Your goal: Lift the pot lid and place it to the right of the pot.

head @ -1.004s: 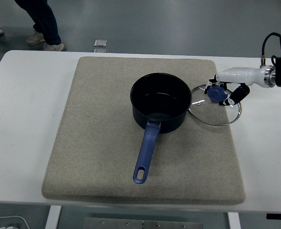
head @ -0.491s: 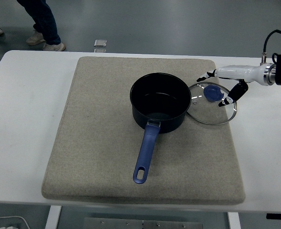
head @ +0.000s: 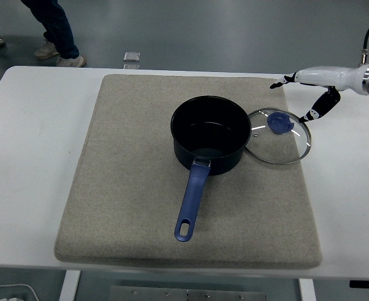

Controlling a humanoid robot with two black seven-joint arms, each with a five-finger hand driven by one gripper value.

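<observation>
Lid [head: 278,135]: glass w/ metal rim, lying flat on the mat, right of the pot, its left rim touching or just under the pot's wall. Can't tell which.
Lid knob [head: 280,123]: blue, facing up, nothing on it.
Pot [head: 211,133]: dark blue, open, upright, abt mid-mat, a bit toward the far edge.
Pot handle [head: 191,202]: blue, pointing to the desk's near edge, hang-hole at the tip.
Right hand [head: 308,94]: white w/ black fingertips, in from the right edge, hovering over the mat's far-right corner, just beyond the lid. Fingers spread, let go, holding nothing, apart from the knob.
Mat [head: 134,188]: grey-beige, covers most of the desk's middle.
Desk [head: 27,157]: white, bare strips left & right of the mat.
Person [head: 54,28]: legs & shoes only, on the floor past the desk's far-left corner.
Floor bit [head: 132,59]: small metal plate beyond the far edge.
</observation>
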